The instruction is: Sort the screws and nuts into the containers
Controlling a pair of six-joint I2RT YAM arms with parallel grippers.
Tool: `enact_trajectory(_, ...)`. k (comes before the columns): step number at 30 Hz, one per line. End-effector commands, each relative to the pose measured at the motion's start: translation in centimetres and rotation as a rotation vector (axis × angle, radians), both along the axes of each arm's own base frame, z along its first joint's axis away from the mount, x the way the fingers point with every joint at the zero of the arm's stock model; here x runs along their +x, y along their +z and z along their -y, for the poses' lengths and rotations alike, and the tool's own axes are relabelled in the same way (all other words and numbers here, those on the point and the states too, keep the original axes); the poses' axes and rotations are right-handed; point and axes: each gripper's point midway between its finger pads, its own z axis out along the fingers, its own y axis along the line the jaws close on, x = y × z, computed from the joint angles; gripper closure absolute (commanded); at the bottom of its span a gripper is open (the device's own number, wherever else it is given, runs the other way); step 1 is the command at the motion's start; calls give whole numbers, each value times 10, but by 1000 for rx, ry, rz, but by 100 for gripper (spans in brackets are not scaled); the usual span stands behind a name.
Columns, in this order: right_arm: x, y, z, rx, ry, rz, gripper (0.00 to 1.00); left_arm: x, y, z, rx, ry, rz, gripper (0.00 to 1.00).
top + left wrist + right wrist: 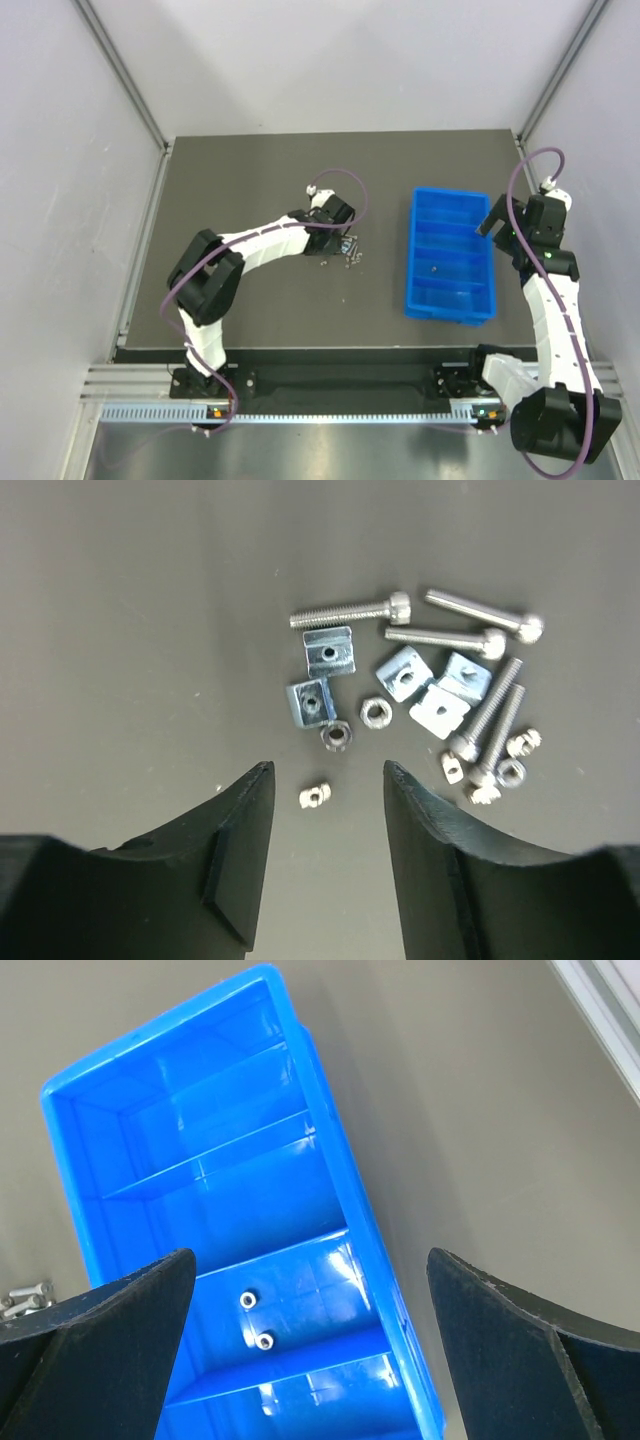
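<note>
Left gripper (328, 773) spread over a loose nut (316, 796) near the screws (350, 612), right gripper (310, 1257) spread above the tray (62, 1160).

We observe glossy plastic containers (230, 1215), bright polished metal screws (345, 612) and nuts (375, 713), and a smooth matt table (120, 630).

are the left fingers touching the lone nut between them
Apart. Left wrist view shows dark table either side of the nut, between it and both fingers.
</note>
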Motion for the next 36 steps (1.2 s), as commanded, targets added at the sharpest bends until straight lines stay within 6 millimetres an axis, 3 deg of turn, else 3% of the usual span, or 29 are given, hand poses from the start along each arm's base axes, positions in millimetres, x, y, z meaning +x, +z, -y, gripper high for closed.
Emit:
enact_trajectory(1,3,14,8,-38,-17,54,0,9,-1,12,-17,19,2,48)
enact_trajectory(7,3,13,10,-43,-30,49,0,7,-19,19,5,14,-26,53)
enact_trajectory(14,3,12,12,-49,-38,45,0,9,-32,11,57,43,-21,57)
enact_trajectory(36,1,8,14,-55,-49,28,0,1,-41,-1,111,59,-37,72)
